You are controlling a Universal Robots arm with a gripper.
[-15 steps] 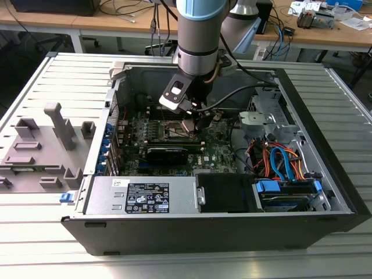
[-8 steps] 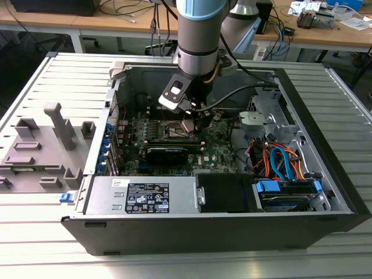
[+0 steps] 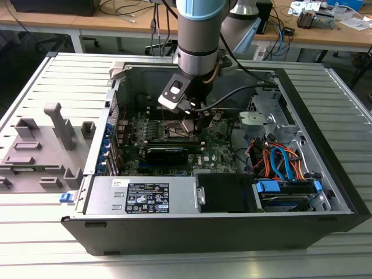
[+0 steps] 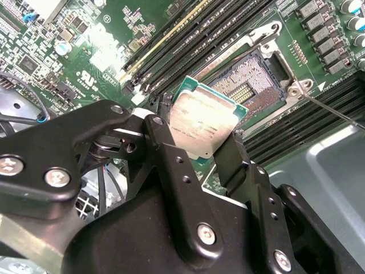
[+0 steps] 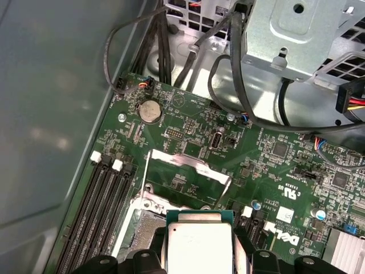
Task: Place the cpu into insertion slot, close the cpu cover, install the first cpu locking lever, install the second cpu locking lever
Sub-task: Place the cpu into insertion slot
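One open computer case (image 3: 325,145) lies on its side on the table, with the arm (image 3: 200,29) reaching down into it over the green board (image 3: 215,148). The gripper (image 4: 197,137) pinches the chip (image 4: 205,117) by two opposite edges, metal top toward the camera. In both wrist views the chip hangs above the socket (image 4: 251,80), apart from it and not seated. In the first wrist view it overlaps the socket's near edge.

The step in hand looks like placing the chip. Judged from this, doing it well calls for:
- the chip level
- its edges square to the socket rim
- a straight descent with no sideways slide over the contact field
- grip kept until the chip sits flat inside the rim

In the second wrist view the chip looks slightly turned against the socket. That may be camera angle, cannot tell.

Around it:
- A power supply (image 3: 145,197) sits near the case's front wall, well apart from the work.
- A metal cage (image 5: 296,34) and dark cables (image 5: 228,74) lie beyond the socket, clear of it.
- Long black memory slots (image 4: 177,40) run just beside the socket and are tight for the fingers (image 4: 157,128).
- The cover (image 5: 188,165) stands swung up behind the socket, out of the chip's path but near it.
- A thin lever rod (image 4: 336,111) sticks out beside the socket corner and could snag.
- A coin battery (image 5: 150,111) sits farther off and is no issue.
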